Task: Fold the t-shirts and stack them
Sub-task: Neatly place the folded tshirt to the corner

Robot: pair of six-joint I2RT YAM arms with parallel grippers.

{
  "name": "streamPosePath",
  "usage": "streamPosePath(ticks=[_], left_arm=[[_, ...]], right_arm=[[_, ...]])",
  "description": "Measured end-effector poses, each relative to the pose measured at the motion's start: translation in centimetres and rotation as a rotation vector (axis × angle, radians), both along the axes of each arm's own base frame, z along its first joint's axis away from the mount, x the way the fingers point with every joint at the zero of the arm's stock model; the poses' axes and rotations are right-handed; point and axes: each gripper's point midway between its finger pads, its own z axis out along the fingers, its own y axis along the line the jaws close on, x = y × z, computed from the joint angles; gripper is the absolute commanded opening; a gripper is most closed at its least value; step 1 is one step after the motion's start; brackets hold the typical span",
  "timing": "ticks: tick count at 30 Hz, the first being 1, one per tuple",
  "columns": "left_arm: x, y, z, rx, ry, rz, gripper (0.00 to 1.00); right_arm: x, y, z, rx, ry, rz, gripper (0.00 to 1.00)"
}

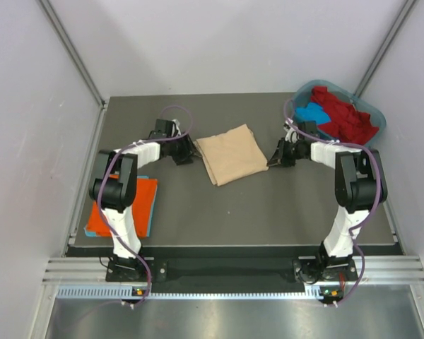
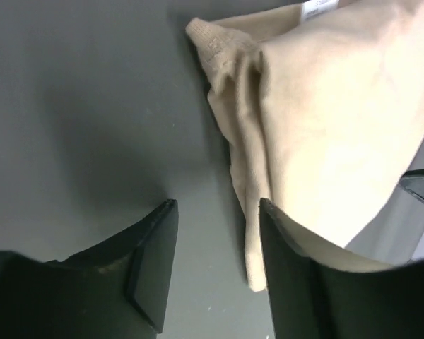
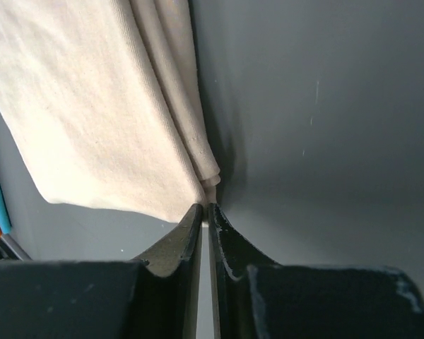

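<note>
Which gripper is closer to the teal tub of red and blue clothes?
Right. The right gripper sits at the beige t-shirt's edge nearest the teal tub; the left gripper sits across the shirt, at its opposite edge, farther away.

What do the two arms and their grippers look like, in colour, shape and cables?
The left arm and the right arm both have white links between black joints. A thin purple cable loops along each arm. The left gripper and the right gripper each have two black, wedge-shaped fingers with slightly glossy inner faces.
</note>
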Motion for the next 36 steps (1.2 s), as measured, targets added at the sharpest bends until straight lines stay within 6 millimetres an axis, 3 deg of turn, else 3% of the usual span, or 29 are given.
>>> streamPosePath(ticks=[3, 8, 13, 18, 28, 36], left_arm=[[-0.2, 0.4, 0.4, -0.01, -0.031, 0.025, 0.64], [0.1, -0.1, 0.5, -0.076, -0.094, 0.014, 0.66], [2.9, -1.4, 0.8, -0.131, -0.186, -0.028, 0.68], [4.9, -1.4, 0.8, -0.12, -0.251, -0.018, 0.69], [7.1, 0.2, 0.6, -0.011, -0.328, 0.065, 0.69], [7.7, 0.2, 0.5, 0.085, -0.37, 0.069, 0.69]], right_arm=[[-0.3, -0.2, -0.1, -0.008, 0.005, 0.008, 0.2], [-0.5, -1.1, -0.3, -0.023, 0.021, -0.002, 0.33], [0.0, -1.5, 0.4, -0.034, 0.022, -0.016, 0.35], [0.4, -1.7, 1.5, -0.041, -0.002, -0.023, 0.36], [0.5, -2.0, 2.2, -0.053, -0.014, -0.036, 0.35], [0.6, -2.3, 2.8, -0.047, -0.027, -0.043, 0.36]])
